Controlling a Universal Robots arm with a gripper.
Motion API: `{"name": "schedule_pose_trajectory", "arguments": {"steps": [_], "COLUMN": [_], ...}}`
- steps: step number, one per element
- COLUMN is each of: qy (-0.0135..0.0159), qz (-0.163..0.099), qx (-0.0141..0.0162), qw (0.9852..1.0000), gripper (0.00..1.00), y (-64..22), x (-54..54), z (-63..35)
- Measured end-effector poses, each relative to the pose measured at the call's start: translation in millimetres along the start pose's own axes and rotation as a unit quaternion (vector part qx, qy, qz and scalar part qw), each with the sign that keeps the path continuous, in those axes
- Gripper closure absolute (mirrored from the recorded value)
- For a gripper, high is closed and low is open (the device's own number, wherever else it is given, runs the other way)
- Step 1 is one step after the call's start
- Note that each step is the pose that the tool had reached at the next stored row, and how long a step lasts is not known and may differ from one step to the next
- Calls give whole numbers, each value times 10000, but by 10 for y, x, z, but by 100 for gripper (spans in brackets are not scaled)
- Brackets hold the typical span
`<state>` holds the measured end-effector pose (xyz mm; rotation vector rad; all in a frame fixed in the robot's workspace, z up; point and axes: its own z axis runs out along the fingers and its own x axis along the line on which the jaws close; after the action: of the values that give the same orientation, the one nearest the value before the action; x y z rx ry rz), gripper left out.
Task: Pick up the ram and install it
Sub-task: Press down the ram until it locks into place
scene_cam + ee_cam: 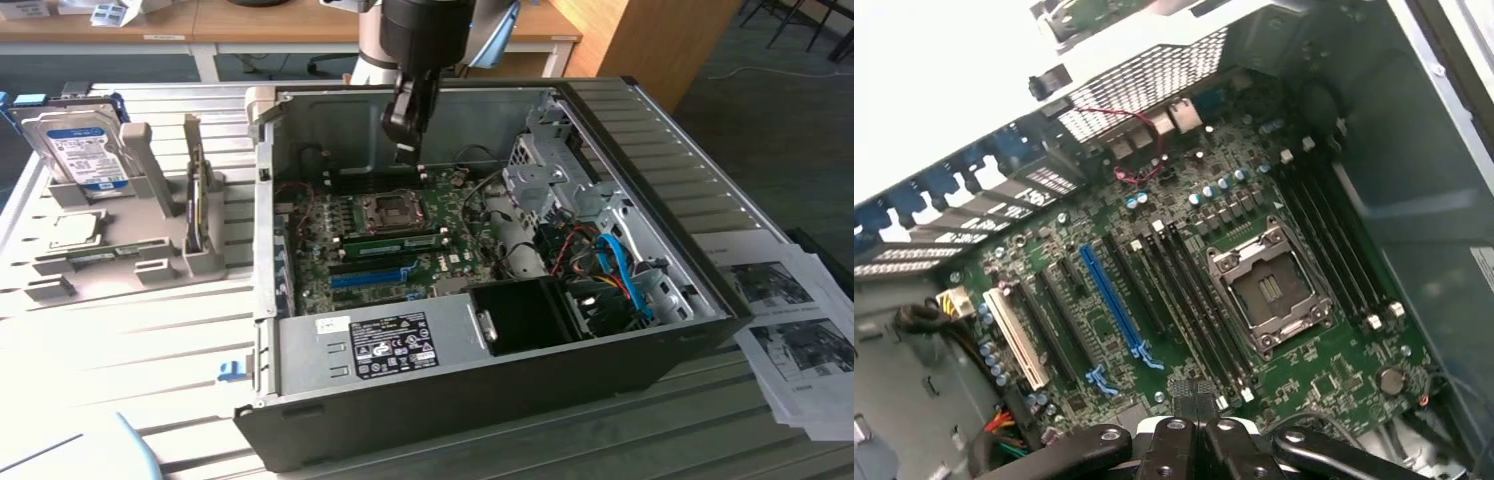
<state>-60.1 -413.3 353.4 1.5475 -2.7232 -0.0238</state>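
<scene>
Green motherboard point(1184, 290) lying in open case point(694, 330) | gripper point(1192, 405) hovering above it, fingers pressed together, gripping nothing visible | ram point(390, 241) sitting in slot

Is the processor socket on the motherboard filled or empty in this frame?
Empty. The socket shows a bare dark recess inside its metal frame, with no silver chip seated; it also looks dark and unfilled in the exterior view.
</scene>
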Motion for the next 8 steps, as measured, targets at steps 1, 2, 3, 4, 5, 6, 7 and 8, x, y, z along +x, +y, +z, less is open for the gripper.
{"name": "schedule_pose_trajectory", "arguments": {"steps": [1, 2, 3, 4, 5, 6, 7, 8], "qy": [-1, -2, -3, -4, -5, -6, -7, -8], "qz": [60, 116, 170, 225, 277, 329, 383, 441], "qx": [0, 0, 0, 0, 0, 0, 0, 0], "qw": [10000, 9999, 9999, 9997, 9996, 9995, 9993, 9990], "gripper": [91, 91, 91, 91, 91, 91, 91, 91], "y": [0, 1, 1, 1, 1, 1, 2, 2], "x": [0, 0, 1, 1, 1, 1, 1, 1], "z": [1, 3, 5, 6, 7, 10, 12, 14]}}
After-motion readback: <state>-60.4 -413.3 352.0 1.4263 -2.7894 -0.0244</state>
